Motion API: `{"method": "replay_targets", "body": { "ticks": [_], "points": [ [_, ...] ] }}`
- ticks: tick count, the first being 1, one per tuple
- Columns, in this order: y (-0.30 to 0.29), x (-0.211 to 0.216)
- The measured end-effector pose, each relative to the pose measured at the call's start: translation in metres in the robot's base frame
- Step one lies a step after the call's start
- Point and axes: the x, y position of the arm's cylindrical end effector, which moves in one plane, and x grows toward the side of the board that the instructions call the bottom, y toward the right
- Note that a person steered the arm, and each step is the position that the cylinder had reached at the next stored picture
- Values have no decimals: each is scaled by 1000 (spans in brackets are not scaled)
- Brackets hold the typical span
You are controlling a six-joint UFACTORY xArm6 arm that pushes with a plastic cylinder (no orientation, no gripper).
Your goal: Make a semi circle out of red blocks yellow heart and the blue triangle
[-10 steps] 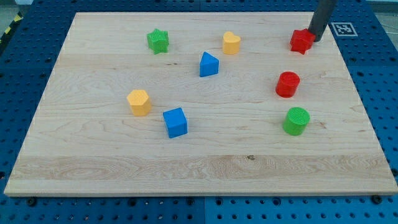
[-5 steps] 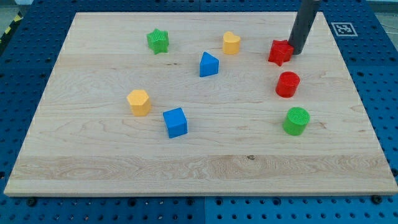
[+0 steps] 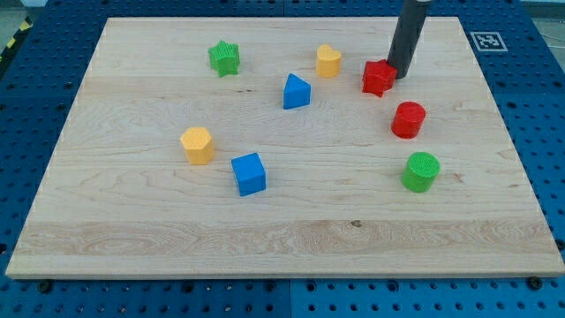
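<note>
Broadly, a pale wooden board (image 3: 132, 221) fills the frame. Upper right, my tip (image 3: 397, 74) presses against the right side of the ridged red star block (image 3: 379, 78). Below sits the red cylinder (image 3: 408, 119); leftward the yellow heart (image 3: 328, 61) and blue triangle (image 3: 296, 91).

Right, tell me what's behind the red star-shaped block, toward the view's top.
My tip stands at the red star-shaped block, on its upper-right edge, with the dark rod rising above. The rod covers a strip of the wooden board behind it.
</note>
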Motion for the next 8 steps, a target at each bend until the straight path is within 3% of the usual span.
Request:
{"method": "replay_targets", "body": {
  "ticks": [4, 6, 8],
  "points": [
    [-41, -54],
    [-76, -39],
    [-73, -36]
  ]
}}
